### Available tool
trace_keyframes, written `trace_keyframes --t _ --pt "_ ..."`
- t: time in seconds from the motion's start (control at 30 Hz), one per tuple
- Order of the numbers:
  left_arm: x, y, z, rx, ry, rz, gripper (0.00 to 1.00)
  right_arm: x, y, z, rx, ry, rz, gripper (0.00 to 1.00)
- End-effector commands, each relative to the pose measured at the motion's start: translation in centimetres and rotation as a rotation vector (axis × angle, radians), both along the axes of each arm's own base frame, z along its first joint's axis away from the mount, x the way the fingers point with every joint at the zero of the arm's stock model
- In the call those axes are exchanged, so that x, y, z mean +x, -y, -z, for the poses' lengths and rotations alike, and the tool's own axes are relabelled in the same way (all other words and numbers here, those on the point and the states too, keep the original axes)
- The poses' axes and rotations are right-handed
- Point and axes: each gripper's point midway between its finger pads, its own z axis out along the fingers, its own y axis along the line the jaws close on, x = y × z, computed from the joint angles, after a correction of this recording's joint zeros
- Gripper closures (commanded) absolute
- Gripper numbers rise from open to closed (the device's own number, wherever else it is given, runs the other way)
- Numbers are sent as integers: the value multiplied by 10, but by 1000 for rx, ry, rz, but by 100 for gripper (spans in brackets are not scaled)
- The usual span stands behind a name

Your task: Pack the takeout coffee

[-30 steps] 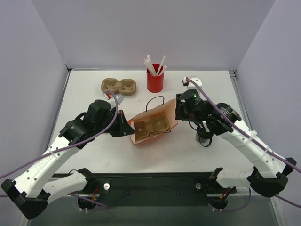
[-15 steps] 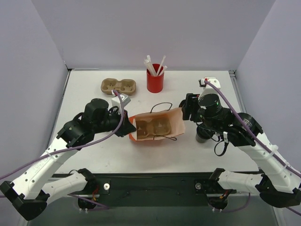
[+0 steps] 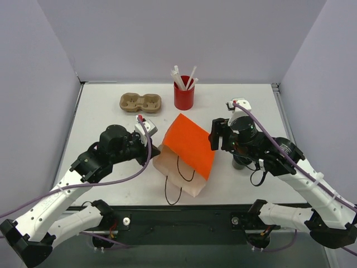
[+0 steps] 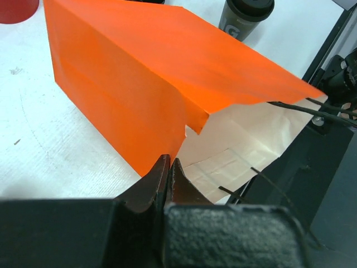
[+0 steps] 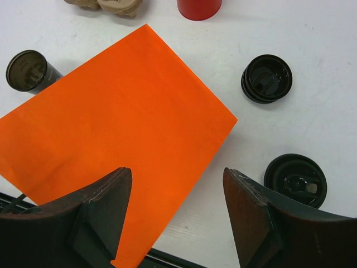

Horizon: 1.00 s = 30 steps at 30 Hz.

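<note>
Table (image 3: 100, 111): white, walled on three sides.

Orange paper bag (image 3: 187, 146) is held up on its side above mid-table. The mouth faces the near edge, and the pale lining and black cord handles show at that end.

Left gripper (image 4: 169, 164) has its fingers pressed together on the bag's mouth edge, pinching the paper at the left side of the opening. Right gripper (image 5: 176, 176) has its fingers spread wide, holding nothing. It hangs over the bag's right side with the flat orange panel between and below them; can't tell whether they touch it.

Tan two-hole cup carrier (image 3: 140, 102) sits at the far left of the table, apart from the bag. Red cup (image 3: 184, 96) with white straws (image 3: 183, 77) stands upright just beyond the bag's far corner.

Task items are both upright on the table, outside the bag:
- open cup (image 5: 28, 71) – no lid, brownish inside, just beside the bag's left edge in the right wrist view. It's hidden under the left arm in the top view.
- lidded cup (image 4: 245, 14) – dark with a black lid, just right of the bag, mostly under the right arm from above.

One more black round piece (image 5: 266, 78) sits right of the bag, beyond the lidded cup. Can't tell if it's a loose lid or something else.
</note>
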Motion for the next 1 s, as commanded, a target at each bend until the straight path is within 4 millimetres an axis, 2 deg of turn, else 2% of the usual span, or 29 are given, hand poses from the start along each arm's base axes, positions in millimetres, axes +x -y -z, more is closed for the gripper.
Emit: trace_keyframes --t 0.0,0.17,0.33,0.37,0.4,0.47,0.5,0.57,0.6,0.63,0.7,0.83,0.97 --pt "11 3 -21 -35 60 -24 100 -4 8 -16 81 49 26 35" --pt "13 5 -15 -48 -109 -106 100 -8 7 -27 139 36 41 39" --pt "9 8 -27 -117 -283 -199 100 -5 9 -45 141 51 58 39" --pt "9 7 -30 -136 -307 -225 100 -7 13 -43 138 30 86 39" --pt "7 8 -33 -172 -365 -261 96 -5 16 -54 149 36 121 39" --pt "3 9 -40 -205 -415 -282 92 -6 30 -52 137 4 216 39" --pt "-1 10 -45 -240 -459 -295 90 -5 31 -60 146 1 240 39" --pt "-8 15 -55 -286 -511 -289 76 -5 34 -56 137 -38 288 39" --pt "-10 14 -57 -292 -523 -288 65 -5 34 -59 149 -42 300 39" --pt "-14 15 -59 -291 -535 -272 62 -7 32 -56 150 -62 302 39" --pt "-19 10 -58 -270 -536 -275 59 -5 27 -54 186 -91 331 40" --pt "-13 -2 -72 -263 -460 -323 50 -7 13 -40 255 -172 377 43" --pt "-6 -10 -80 -236 -397 -350 49 -1 -9 -25 285 -231 403 43"
